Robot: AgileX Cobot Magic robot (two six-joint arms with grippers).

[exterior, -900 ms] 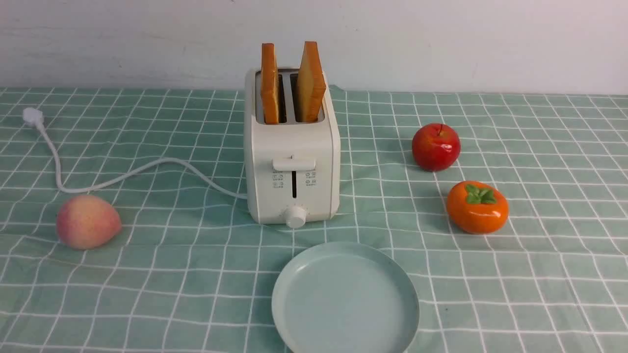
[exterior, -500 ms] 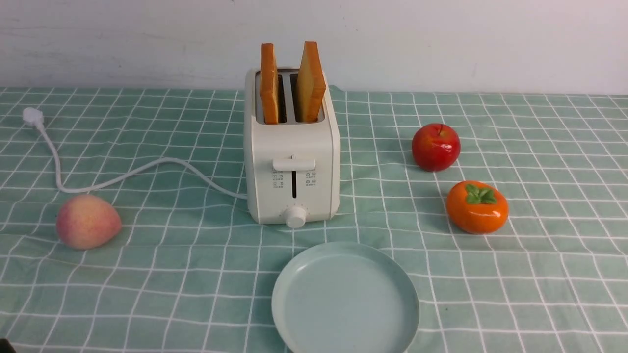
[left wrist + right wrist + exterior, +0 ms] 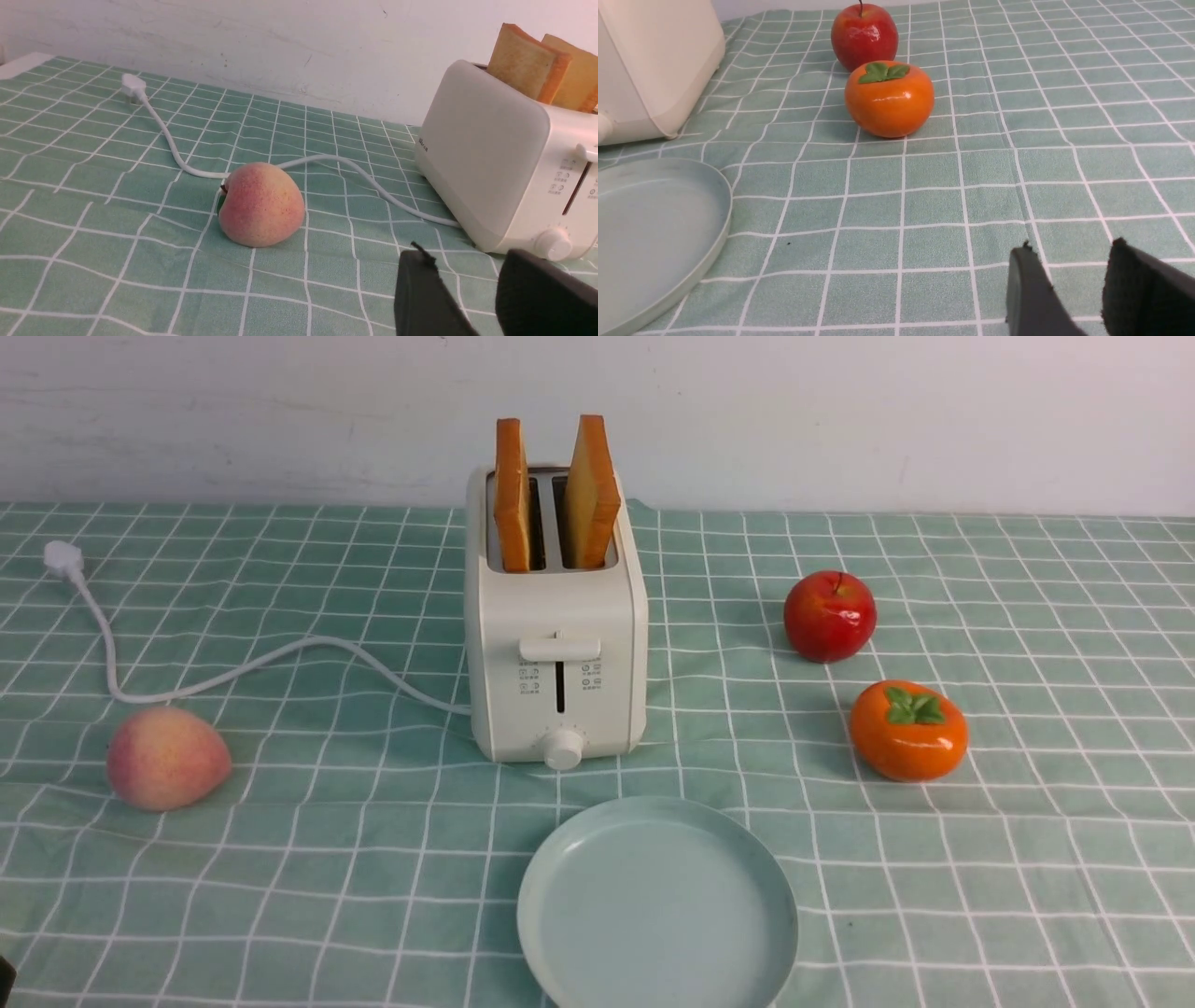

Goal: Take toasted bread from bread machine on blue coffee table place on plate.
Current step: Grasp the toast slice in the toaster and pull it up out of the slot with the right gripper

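Observation:
The cream-white bread machine stands mid-table on the blue coffee table, which shows as a mint grid cloth. Two slices of toasted bread stand upright in its slots, sticking out of the top. In front of it lies the pale blue-green plate, with nothing on it. In the left wrist view my left gripper hangs open over the cloth near the toaster's knob corner. My right gripper is open over bare cloth, to the right of the plate.
A peach lies left of the toaster. A red apple and an orange persimmon sit to its right. The white cord loops across the left side to a plug. A white wall closes off the back.
A dark sliver of my left arm has crept into the bottom left corner of the front view. The bread, toaster, plate and fruit have not moved.

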